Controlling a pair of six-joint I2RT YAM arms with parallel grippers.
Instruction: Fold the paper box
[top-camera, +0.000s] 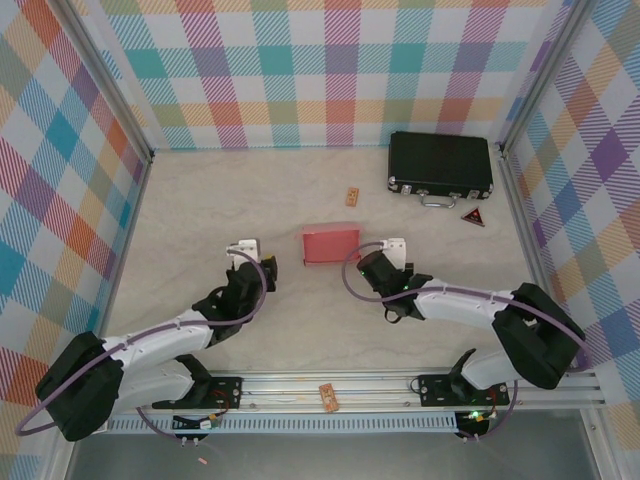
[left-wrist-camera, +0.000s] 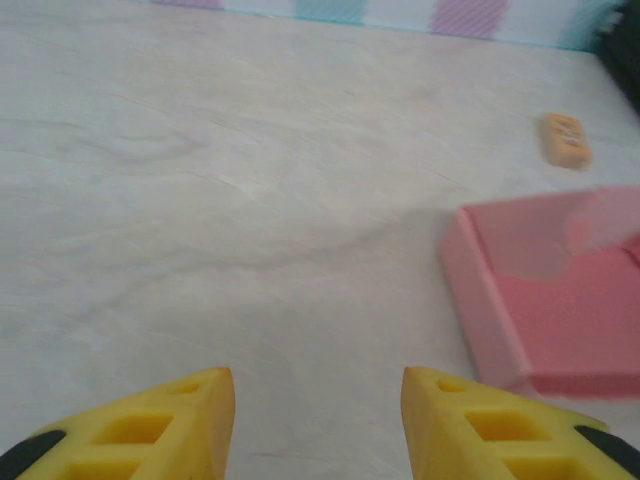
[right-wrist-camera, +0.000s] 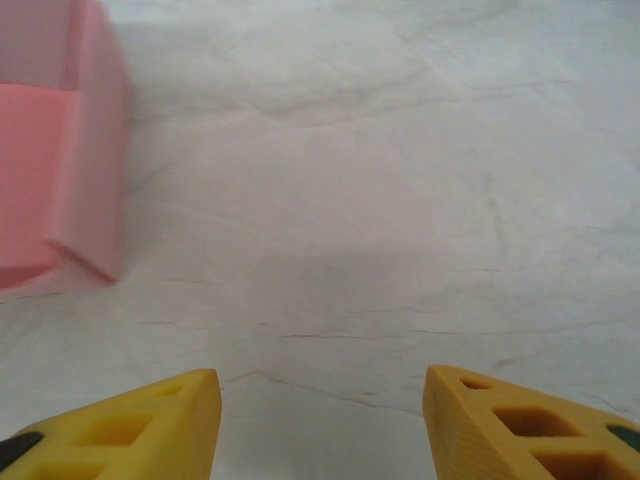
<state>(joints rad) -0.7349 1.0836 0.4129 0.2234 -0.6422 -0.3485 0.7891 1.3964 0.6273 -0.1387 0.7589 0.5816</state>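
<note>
The pink paper box (top-camera: 330, 245) sits as a small open rectangle in the middle of the table. In the left wrist view the paper box (left-wrist-camera: 550, 300) lies to the right of my fingers, and in the right wrist view the paper box (right-wrist-camera: 60, 170) is at the upper left. My left gripper (top-camera: 262, 268) rests left of the box, apart from it. The left gripper (left-wrist-camera: 318, 400) is open with bare table between its yellow fingers (left-wrist-camera: 190, 420). My right gripper (top-camera: 368, 262) sits just right of the box. The right gripper (right-wrist-camera: 320, 400) is open too, holding nothing.
A black hard case (top-camera: 440, 165) with a handle lies at the back right, with a small red triangle (top-camera: 473, 217) just in front of it. A tiny tan wooden block (top-camera: 352, 196) lies behind the box, the same block (left-wrist-camera: 566, 138) showing in the left wrist view. Plaid walls enclose the table.
</note>
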